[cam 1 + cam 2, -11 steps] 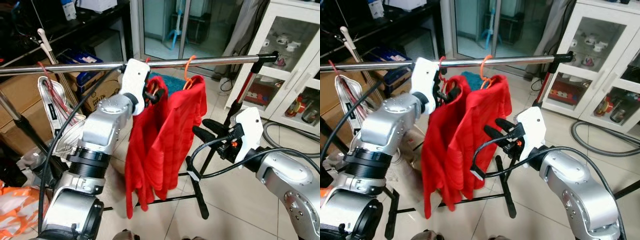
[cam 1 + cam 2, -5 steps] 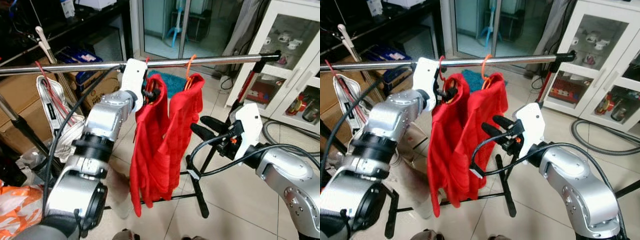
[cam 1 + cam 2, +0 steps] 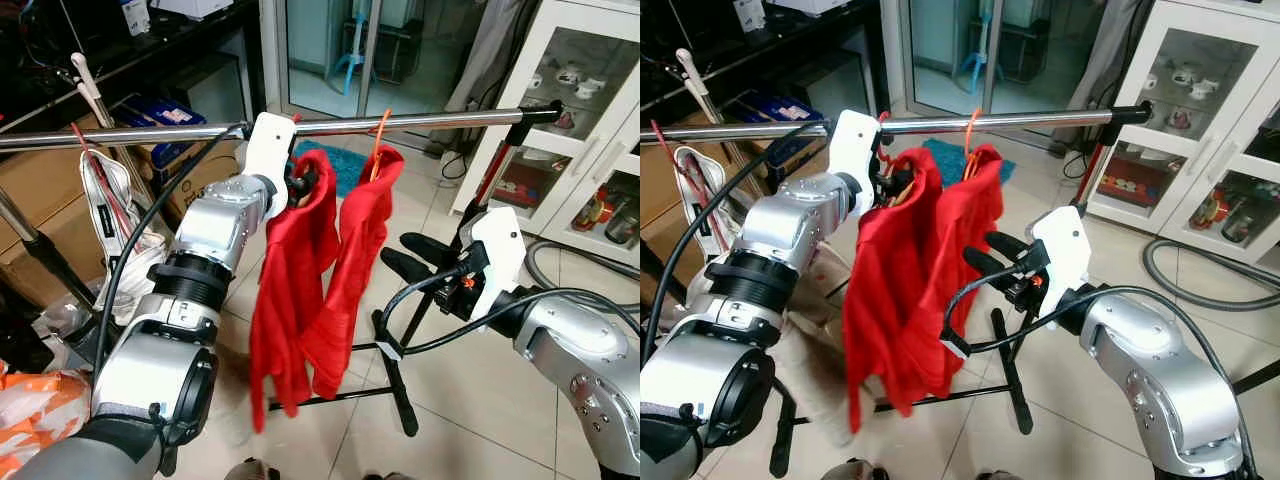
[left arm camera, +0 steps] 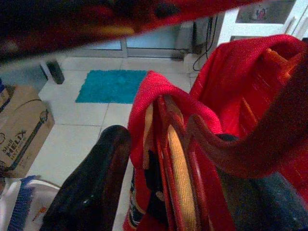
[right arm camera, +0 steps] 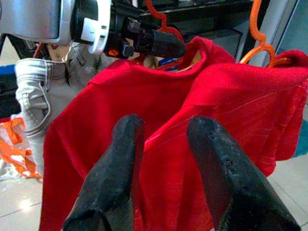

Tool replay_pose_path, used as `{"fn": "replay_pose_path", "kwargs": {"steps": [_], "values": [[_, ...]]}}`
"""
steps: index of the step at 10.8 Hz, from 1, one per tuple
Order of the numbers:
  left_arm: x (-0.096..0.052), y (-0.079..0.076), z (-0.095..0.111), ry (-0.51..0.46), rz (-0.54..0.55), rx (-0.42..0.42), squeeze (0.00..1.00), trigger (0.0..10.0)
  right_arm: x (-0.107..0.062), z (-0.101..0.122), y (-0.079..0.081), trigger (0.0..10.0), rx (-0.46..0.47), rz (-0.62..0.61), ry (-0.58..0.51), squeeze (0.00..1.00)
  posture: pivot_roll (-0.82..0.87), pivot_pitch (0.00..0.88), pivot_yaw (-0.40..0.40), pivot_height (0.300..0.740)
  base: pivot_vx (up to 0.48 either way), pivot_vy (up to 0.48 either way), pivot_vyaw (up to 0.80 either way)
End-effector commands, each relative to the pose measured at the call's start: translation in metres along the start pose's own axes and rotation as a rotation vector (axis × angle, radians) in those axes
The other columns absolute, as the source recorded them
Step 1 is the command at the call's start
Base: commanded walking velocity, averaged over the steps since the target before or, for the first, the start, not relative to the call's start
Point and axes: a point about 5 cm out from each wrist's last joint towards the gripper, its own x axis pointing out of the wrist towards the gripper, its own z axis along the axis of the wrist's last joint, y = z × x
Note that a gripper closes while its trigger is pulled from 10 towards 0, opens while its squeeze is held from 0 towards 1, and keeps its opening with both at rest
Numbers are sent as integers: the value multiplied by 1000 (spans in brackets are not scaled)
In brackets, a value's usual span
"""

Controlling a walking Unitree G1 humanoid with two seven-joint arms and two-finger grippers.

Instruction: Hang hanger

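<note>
Left end effector (image 3: 300, 186): fingers open around the red hanger (image 4: 168, 144) carrying a red garment (image 3: 295, 290), just under the rail (image 3: 420, 121).
Right end effector (image 3: 405, 255): fingers apart, empty, at 3 o'clock of the garments.
Orange hanger (image 3: 378, 135): hooked over the rail, bearing a second red garment (image 3: 355, 270).

Ahead of us stands a white cabinet (image 3: 590, 120) with glass doors, small pieces of crockery on its shelves. Beside it on the tiled floor (image 3: 470, 420) lies a grey hose (image 3: 1200, 290). Further back we see a sliding glass door (image 3: 345, 50), and before it a teal mat (image 4: 113, 85). On our left sits a cardboard box (image 3: 40, 215), with a dark shelf (image 3: 150, 50) behind it. A pair of light jeans (image 5: 36, 91) hangs nearby, and an orange bag (image 3: 30, 425) lies low at the left.
</note>
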Motion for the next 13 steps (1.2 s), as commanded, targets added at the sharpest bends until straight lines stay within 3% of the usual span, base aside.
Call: {"fn": "replay_pose_path", "kwargs": {"steps": [1, 13], "values": [[1, -2, 9, -16, -8, 26, 0, 0, -4, 1, -1, 10000, -4, 0, 0, 0, -74, 28, 25, 740, 0, 0, 0], [-3, 0, 9, 14, -36, 58, 0, 0, -9, 1, -5, 10000, -32, 21, 27, 0, -82, 0, 13, 740, 0, 0, 0]]}}
